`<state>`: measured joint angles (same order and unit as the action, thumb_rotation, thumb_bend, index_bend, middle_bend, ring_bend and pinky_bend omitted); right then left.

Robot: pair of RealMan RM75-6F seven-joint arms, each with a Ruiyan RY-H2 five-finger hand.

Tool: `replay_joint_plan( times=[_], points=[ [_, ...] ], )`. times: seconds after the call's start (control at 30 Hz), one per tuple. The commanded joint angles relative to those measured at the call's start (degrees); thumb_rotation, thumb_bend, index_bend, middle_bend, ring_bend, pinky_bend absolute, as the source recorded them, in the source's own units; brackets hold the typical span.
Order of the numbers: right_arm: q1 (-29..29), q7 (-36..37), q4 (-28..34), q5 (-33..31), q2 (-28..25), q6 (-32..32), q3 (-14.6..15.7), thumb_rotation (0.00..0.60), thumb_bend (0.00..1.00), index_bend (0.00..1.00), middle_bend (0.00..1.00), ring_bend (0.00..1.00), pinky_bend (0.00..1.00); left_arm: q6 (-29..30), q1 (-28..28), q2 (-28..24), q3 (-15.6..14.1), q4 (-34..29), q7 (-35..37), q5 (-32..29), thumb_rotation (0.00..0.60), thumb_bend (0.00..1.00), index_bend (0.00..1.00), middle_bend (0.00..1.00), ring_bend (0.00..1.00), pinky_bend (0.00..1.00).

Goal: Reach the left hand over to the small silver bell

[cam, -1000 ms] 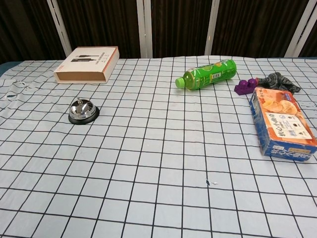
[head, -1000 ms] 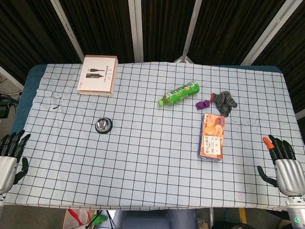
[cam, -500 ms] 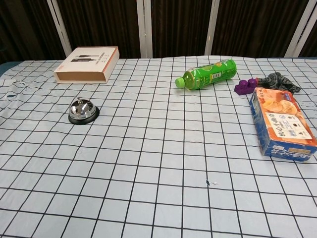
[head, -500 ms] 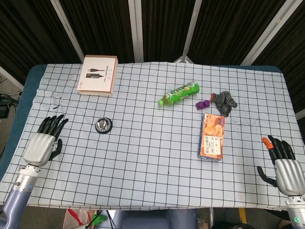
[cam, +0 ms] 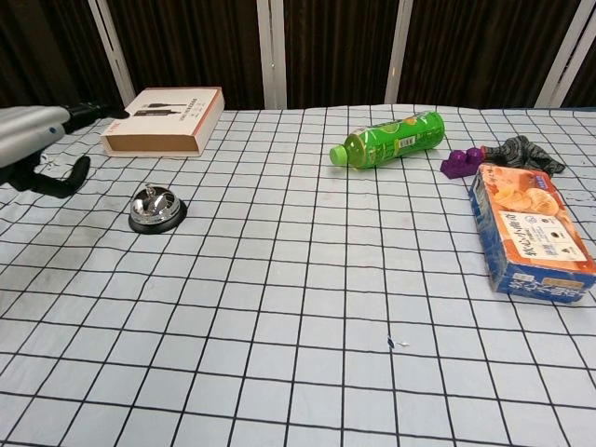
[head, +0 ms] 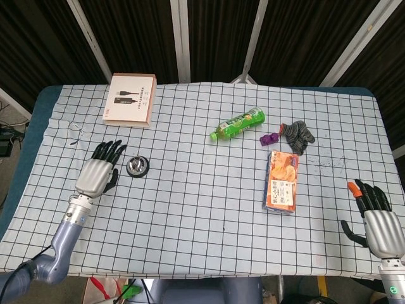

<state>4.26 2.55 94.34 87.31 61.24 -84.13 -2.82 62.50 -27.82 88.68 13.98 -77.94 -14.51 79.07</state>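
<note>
The small silver bell [head: 137, 166], a shiny dome on a dark round base, is sitting on the checked tablecloth [head: 202, 221], in front of the flat white and brown box [head: 130, 99] and well to the left of the green plastic bottle [head: 238, 123]. The left hand [head: 98, 174] is hovering just to the left of the bell, not touching it, its dark fingers held straight and slightly apart, holding nothing.

To finish the reach cleanly, I reckon the hand needs only a short sideways drift toward the bell, keeping its height until the palm is over the dome, so the fingertips do not knock the base and slide it away.

The left forearm is running up from the near table edge, angled toward the bell, with the fingers pointing away toward the box. In the chest view the hand is floating above the cloth, thumb hanging below. The right hand [head: 376, 218] is hovering far to the right of the bell, beyond the orange snack box [head: 281, 181], fingers extended, apart and empty.
</note>
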Motion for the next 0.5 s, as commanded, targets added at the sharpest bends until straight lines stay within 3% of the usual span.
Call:
replay_joint_plan(
  times=[0.03,0.5],
  points=[
    [0.03,-0.11,0.06,-0.08,0.02,0.05,-0.02,0.600,0.39,0.08,0.00,0.00,0.00,-2.86,-2.60,3.68,0.39,4.09,-1.16,-2.27,0.600,0.91,0.00,0.00,0.00,0.00],
    [-0.13,0.70,-0.14,-0.33,-0.26,-0.12,-0.10,0.600,0.39,0.08,0.00,0.00,0.00,-9.45,-7.89,14.61,-0.43,19.28,-1.00,-6.94,0.600,0.91,0.00,0.00,0.00,0.00]
  ],
)
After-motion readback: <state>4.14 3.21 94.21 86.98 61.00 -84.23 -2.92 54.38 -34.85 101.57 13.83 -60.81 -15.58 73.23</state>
